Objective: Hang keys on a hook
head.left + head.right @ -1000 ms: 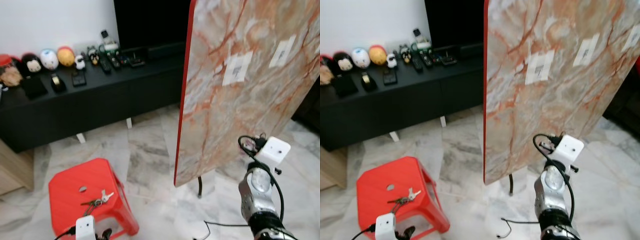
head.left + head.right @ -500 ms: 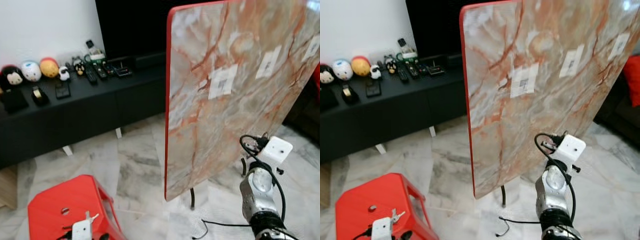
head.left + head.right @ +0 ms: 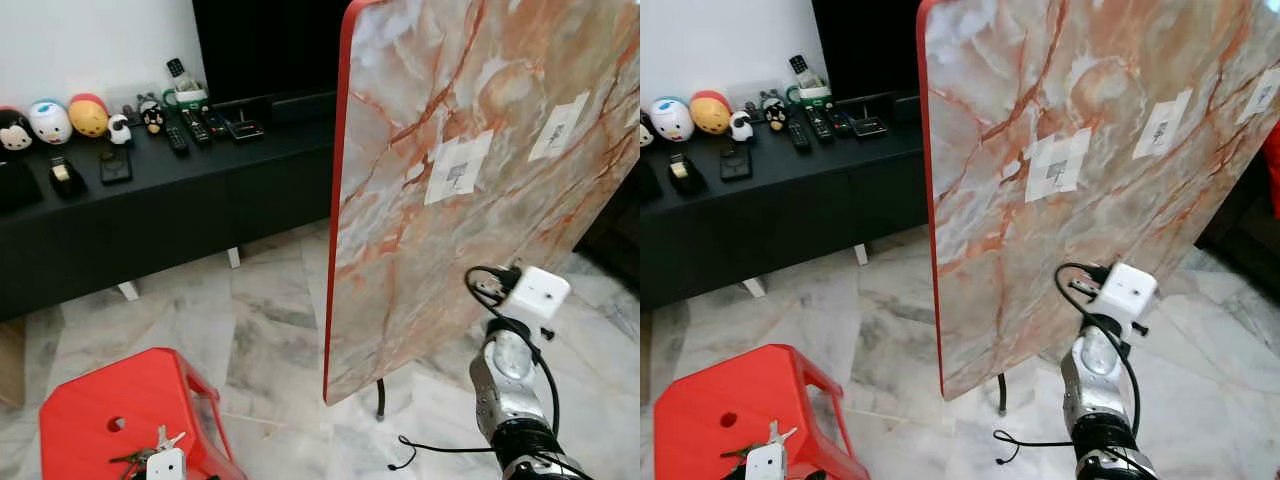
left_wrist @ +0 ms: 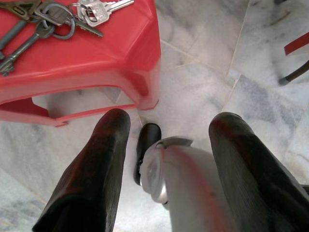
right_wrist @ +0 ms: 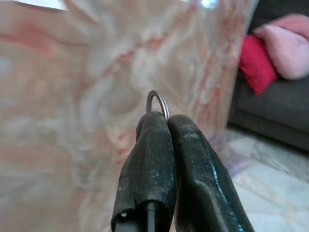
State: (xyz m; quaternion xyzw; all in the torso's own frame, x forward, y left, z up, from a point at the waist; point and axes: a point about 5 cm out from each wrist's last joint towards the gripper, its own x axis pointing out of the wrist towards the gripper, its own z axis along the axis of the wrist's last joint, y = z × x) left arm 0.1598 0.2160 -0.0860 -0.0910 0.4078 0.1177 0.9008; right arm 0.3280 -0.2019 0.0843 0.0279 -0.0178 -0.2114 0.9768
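Observation:
A bunch of keys (image 4: 53, 17) lies on top of a red plastic stool (image 3: 100, 410), low on my left; the keys (image 3: 140, 458) are just beside my left wrist. My left gripper (image 4: 170, 116) hangs open over the marble floor beside the stool, short of the keys and holding nothing. My right arm (image 3: 510, 370) is raised before a tall marble-patterned board (image 3: 480, 170) with a red edge. My right gripper (image 5: 166, 121) is shut on a thin metal ring (image 5: 158, 104) that sticks out past its fingertips, close to the board's face.
Three white paper tags (image 3: 457, 168) are stuck on the board. A long black cabinet (image 3: 150, 215) with figurines and remotes runs along the back wall. A black cable (image 3: 425, 450) lies on the floor by the board's leg. A dark sofa with red and pink cushions (image 5: 270, 53) stands beyond the board.
The whole picture has shifted, so the camera has moved: stool and board now sit further left. Both grippers have moved but kept their height; the right gripper stays raised before the board.

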